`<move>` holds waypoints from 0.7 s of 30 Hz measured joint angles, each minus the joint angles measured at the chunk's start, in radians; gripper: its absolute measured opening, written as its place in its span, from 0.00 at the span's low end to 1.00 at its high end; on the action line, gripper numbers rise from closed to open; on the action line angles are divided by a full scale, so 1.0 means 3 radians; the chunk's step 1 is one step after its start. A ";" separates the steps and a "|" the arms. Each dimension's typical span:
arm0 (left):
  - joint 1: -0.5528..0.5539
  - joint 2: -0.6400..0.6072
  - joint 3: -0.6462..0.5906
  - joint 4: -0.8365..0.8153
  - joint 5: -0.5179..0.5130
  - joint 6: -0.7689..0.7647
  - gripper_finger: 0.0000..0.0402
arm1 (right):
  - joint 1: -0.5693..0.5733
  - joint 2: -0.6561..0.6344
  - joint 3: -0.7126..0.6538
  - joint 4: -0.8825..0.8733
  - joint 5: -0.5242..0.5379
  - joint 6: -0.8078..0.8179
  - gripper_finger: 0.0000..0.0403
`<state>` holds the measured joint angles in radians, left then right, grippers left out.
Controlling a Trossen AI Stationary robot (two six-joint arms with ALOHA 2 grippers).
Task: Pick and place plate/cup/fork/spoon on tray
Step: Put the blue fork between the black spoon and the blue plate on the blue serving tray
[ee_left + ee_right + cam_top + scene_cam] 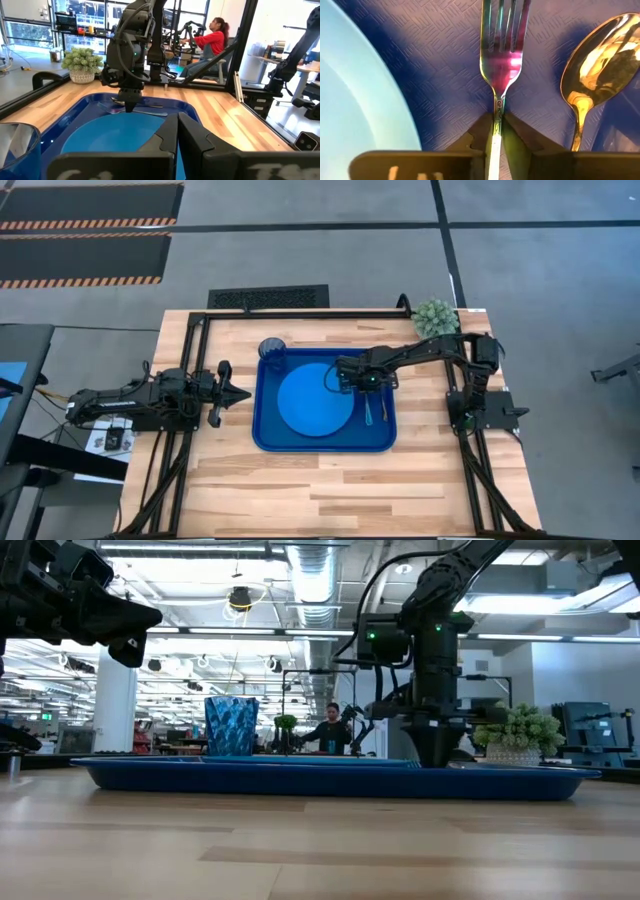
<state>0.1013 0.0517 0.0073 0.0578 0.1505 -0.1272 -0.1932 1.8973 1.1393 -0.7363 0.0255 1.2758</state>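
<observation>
The dark-blue tray (265, 435) lies mid-table. On it are the bright blue plate (313, 400), the dark-blue cup (272, 352) upright in the far left corner, and, to the right of the plate, the fork (504, 55) and the spoon (592, 65) side by side. My right gripper (367, 387) points down over the tray's right part and is part open around the fork. My left gripper (238, 392) is shut and empty, left of the tray, above the table. My right gripper has the fork's slim handle (497, 116) just behind the neck, between its two fingers. The fingers come from above, pointing down, one on either side of the handle. The fork lies level along the tray floor; whether it rests on the floor I cannot tell.
A small potted plant (436, 317) stands at the table's far right corner. A black frame (300, 311) runs along the table's far and left edges. Bare wood lies between the tray and the near edge. A person (212, 40) sits in the room beyond.
</observation>
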 joint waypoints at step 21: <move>-0.0001 0.0000 -0.0001 -0.0001 0.0000 -0.0028 0.00 | -0.0019 -0.0088 -0.0007 -0.0036 -0.0012 -0.0018 0.37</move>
<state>0.1009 0.0517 0.0071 0.0574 0.1505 -0.1356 -0.1989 1.8709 1.1371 -0.7472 0.0219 1.2705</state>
